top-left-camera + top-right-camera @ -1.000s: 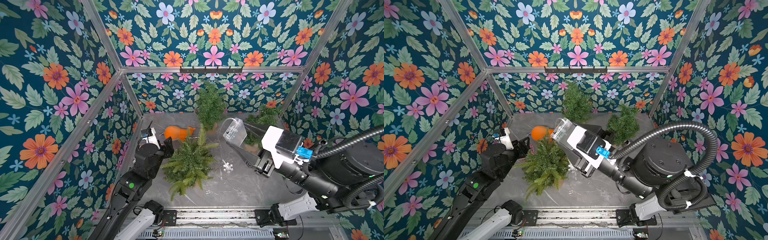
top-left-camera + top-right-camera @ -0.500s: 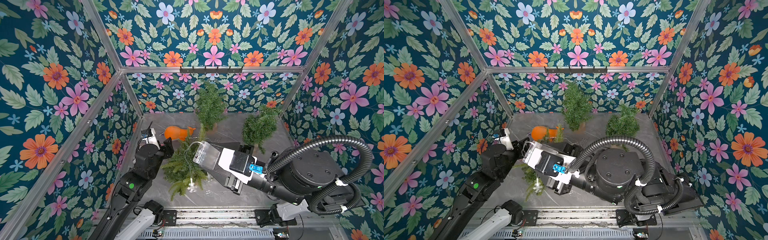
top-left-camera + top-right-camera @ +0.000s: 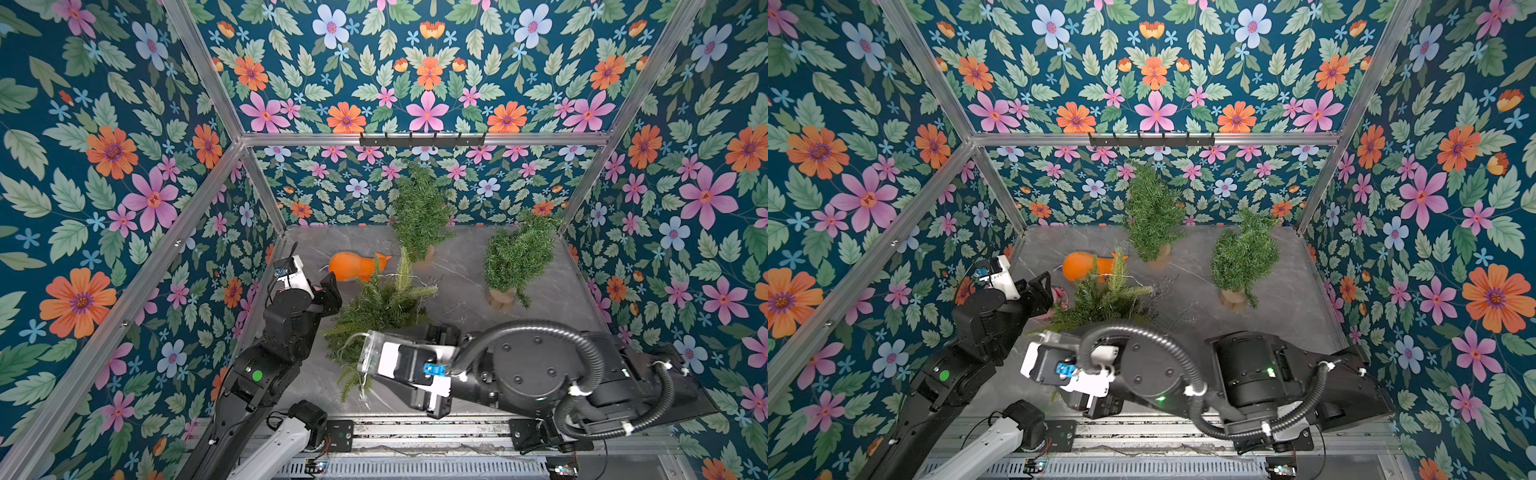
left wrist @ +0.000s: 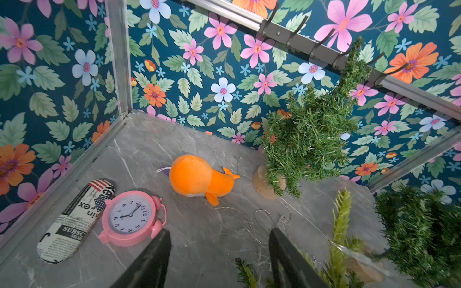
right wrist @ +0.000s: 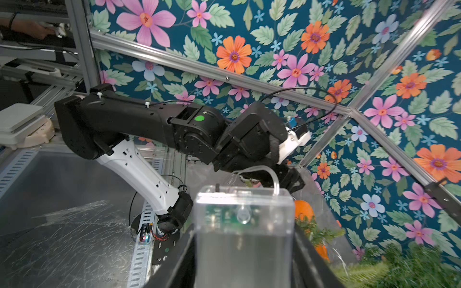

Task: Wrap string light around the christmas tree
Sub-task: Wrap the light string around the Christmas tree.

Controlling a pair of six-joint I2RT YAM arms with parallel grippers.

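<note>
The christmas tree [image 3: 382,303] stands front and centre on the grey floor in both top views, and its pale tip [image 4: 340,224] shows in the left wrist view. My right gripper [image 5: 244,249] is shut on the string light's clear battery box [image 3: 368,353], held high at the tree's front left. A clear lead [image 5: 262,172] arcs off the box. Thin wire [image 4: 259,219] of the string light lies looped on the floor by the tree. My left gripper [image 4: 219,239] hangs open and empty just left of the tree [image 3: 1100,291].
Two bushier small trees [image 3: 419,212] [image 3: 517,253] on wooden bases stand at the back. An orange plush [image 3: 353,266] lies behind the front tree. A pink alarm clock [image 4: 129,217] and a printed skateboard deck [image 4: 74,219] sit by the left wall.
My right arm has swung from the tree's right side across its front to the front left, carrying the battery box. The left arm has stayed put.
</note>
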